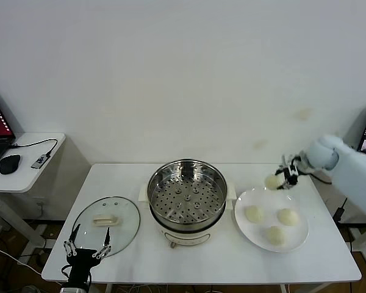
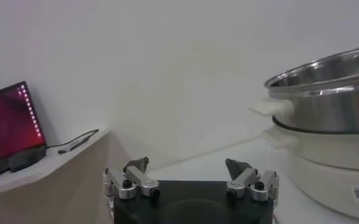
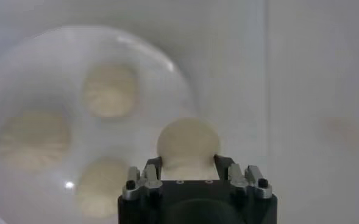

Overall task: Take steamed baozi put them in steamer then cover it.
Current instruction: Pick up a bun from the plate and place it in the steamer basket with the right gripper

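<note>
The white surface [image 1: 201, 259] carries the steamer [image 1: 186, 194] at its middle, uncovered, its holed tray bare. The glass cover [image 1: 107, 224] lies flat to its left, and a plate [image 1: 300, 237] with three buns [image 1: 254, 213] sits to its right. The right tool [image 1: 288, 176] grips a fourth bun [image 1: 272, 181], lifted above the plate's far edge. The left tool [image 1: 86, 245] waits wide open, empty, at the surface's near edge by the cover.
</note>
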### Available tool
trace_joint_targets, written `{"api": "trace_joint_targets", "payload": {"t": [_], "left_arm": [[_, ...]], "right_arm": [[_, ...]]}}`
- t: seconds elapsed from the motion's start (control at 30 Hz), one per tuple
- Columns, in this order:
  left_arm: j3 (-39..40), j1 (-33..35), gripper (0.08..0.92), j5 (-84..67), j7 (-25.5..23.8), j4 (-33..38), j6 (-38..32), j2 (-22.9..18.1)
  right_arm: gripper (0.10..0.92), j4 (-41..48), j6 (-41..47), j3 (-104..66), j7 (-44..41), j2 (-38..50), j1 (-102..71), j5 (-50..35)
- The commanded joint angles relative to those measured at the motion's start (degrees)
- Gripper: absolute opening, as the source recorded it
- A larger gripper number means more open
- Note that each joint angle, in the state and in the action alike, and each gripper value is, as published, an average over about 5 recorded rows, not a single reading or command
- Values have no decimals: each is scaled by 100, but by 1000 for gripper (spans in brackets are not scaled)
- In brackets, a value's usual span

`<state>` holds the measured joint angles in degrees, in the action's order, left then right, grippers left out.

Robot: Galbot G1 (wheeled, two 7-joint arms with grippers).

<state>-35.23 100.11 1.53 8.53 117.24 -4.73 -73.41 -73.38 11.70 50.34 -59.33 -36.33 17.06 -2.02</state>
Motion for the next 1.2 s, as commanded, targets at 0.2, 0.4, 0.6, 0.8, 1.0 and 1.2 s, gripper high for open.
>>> {"api": "trace_joint_targets", "payload": {"t": [0.2, 0.4, 0.6, 0.8, 1.0, 1.2], "left_arm": [[-43, -1, 823, -1074, -15, -6, -1, 179], [-114, 3, 823, -1099, -1, 4, 8, 180], [-145, -19, 823, -1085, -8, 20, 19, 177], [-175, -45, 823, -1062, -11, 55, 26, 149], [-174, -7, 823, -1069, -3, 66, 47, 109], [-205, -13, 823, -1055, -1, 24, 38, 104]], "right_arm": [[560, -535, -391, 2011, 215, -900, 2337, -1964], [567, -267, -1105, 2234, 318, -1768, 2220, -1984], [569, 17, -1915, 2564, 320, -2555, 2117, -1386], [568, 168, -2509, 2747, 475, -2953, 1841, -508], [568, 583, -3186, 2789, 699, -3253, 1528, 480], [568, 1150, -3611, 2603, 881, -3546, 1214, 1027]]}}
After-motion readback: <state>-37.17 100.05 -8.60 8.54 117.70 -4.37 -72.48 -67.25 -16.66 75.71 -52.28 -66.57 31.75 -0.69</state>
